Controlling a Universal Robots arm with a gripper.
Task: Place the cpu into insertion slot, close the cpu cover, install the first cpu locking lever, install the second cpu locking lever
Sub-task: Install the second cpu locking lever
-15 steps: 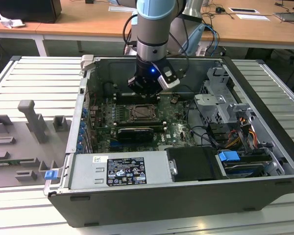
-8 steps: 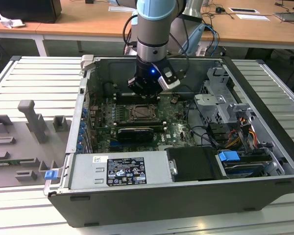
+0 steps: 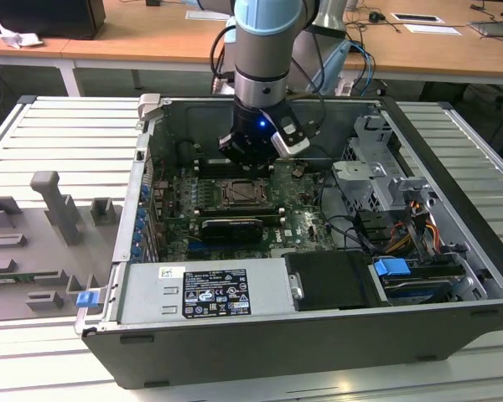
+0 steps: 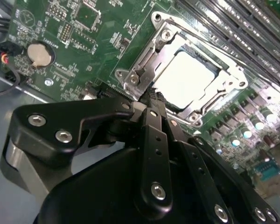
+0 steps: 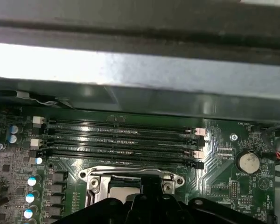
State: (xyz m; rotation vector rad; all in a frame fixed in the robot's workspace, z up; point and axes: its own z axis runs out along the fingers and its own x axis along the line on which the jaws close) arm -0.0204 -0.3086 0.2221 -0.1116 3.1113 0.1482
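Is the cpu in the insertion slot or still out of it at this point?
In. In the second wrist view the cpu lies flat inside the insertion slot, with the cpu cover framing it.

The small flat square chip with the pale silver top [image 4: 189,79] lies flat inside the square black socket with a shiny metal edge [image 4: 226,74], set in the green board. The thin shiny metal frame plate with a big square window [image 4: 144,74] seems to lie closed around the chip, flat on the socket.
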